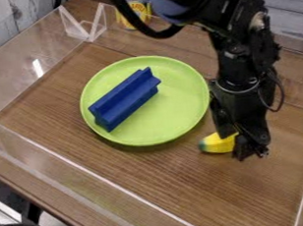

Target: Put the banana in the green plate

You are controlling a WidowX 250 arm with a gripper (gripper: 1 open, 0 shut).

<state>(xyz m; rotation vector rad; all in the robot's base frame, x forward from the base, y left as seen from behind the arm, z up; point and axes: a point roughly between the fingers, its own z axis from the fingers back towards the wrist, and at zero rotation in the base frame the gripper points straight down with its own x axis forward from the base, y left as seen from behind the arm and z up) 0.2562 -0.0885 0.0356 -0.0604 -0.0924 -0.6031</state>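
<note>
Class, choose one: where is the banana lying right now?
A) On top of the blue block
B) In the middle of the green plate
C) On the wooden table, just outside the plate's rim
C: the banana lies on the table beside the green plate, under the claw.

Single camera, high front-left, facing table [64, 142].

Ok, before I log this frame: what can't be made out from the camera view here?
- Banana: mostly hidden behind the gripper; only its left end shows, beside the green plate rim, apparently on the table.
- Jaws: dark and seen from the side, so their gap and any contact with the banana cannot be read.
- Yellow object at the top edge: cut off by the frame and the arm.
</note>
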